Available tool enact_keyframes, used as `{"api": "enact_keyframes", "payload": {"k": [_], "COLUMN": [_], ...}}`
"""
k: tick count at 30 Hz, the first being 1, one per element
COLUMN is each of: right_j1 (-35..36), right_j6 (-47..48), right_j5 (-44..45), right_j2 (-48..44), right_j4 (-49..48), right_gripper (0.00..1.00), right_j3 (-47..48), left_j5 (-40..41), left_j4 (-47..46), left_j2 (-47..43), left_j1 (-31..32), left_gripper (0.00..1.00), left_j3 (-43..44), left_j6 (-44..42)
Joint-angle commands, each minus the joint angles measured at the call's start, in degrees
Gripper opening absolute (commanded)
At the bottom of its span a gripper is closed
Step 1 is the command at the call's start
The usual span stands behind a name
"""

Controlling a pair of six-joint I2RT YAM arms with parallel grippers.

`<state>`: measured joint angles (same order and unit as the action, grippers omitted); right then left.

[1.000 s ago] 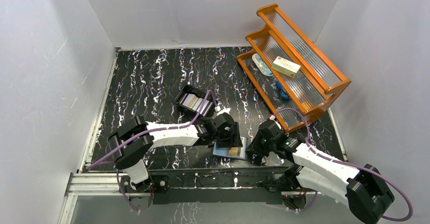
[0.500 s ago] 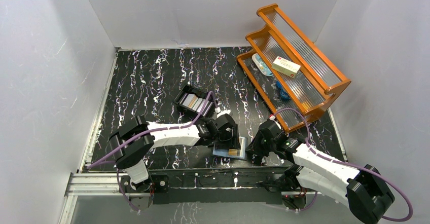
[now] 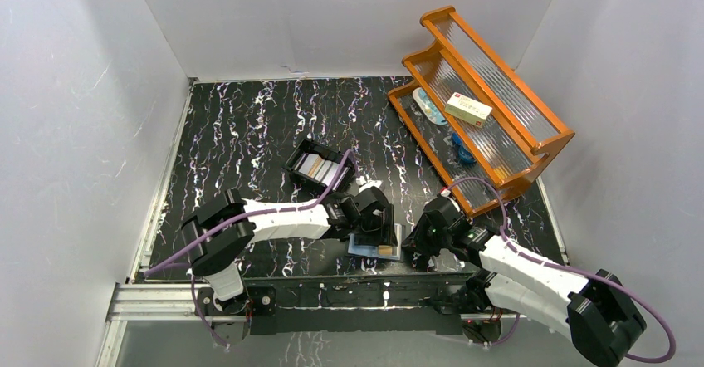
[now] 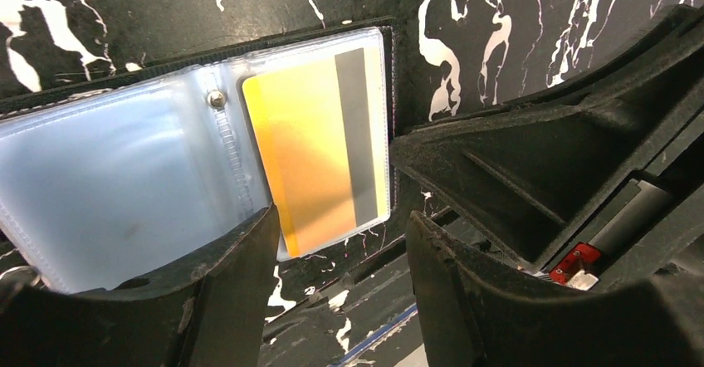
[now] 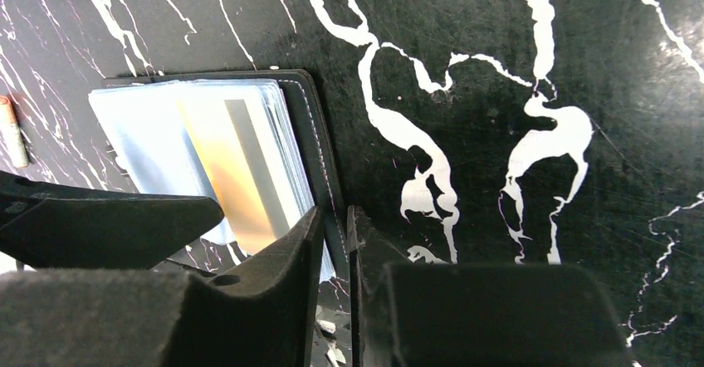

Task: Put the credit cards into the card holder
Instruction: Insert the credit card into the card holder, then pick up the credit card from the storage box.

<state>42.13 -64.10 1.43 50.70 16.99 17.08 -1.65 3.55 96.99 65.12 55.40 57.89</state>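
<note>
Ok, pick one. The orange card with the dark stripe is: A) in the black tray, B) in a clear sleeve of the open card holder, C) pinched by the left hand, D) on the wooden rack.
B: the orange card lies under glossy clear plastic in the card holder.

Seen from above, mostly buried under the left jaws: black fold-open card holder with clear sleeves (image 3: 397,252). From the left wrist, cut off at the left edge, near rim behind those jaws. Too small to identify: blue item (image 3: 462,148) on the orange wooden shelf (image 3: 554,139).
</note>
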Motion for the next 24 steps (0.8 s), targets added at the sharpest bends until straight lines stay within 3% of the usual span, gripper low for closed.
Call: {"api": "enact_keyframes", "payload": {"k": [1,9,14,19,24], "right_j1": [0.18,0.18,0.16,0.23,0.15], "right_j6": [2.18,6.39,8.74,9.29,9.76], "right_j5": [3.26,4.52,5.23,7.41,9.17], "right_j2": [-0.56,-5.34,-9.55,-12.99,-14.60], "right_j4": [4.13,5.42,6.24,7.52,8.09], "right_gripper": [0.27,0.34,0.36,0.37,0.37], "right_j3": [0.76,5.06,6.55,7.30,7.31], "left_j5": [3.93,15.53,27.60,30.48,32.36], "left_j4": [5.60,18.96,28.78,27.92,20.72], "left_j2": [-2.53,-4.31,-4.75,-6.50,-5.37], "left_j1": [0.39,-0.93,-6.71,-17.82,-24.20], "left_gripper": [0.56,0.55,0.55,0.54,0.54], "left_j3": [4.71,14.72,20.81,20.66,18.71], "left_j6": [-3.55,-17.58,-30.04,-42.65,-54.03]}}
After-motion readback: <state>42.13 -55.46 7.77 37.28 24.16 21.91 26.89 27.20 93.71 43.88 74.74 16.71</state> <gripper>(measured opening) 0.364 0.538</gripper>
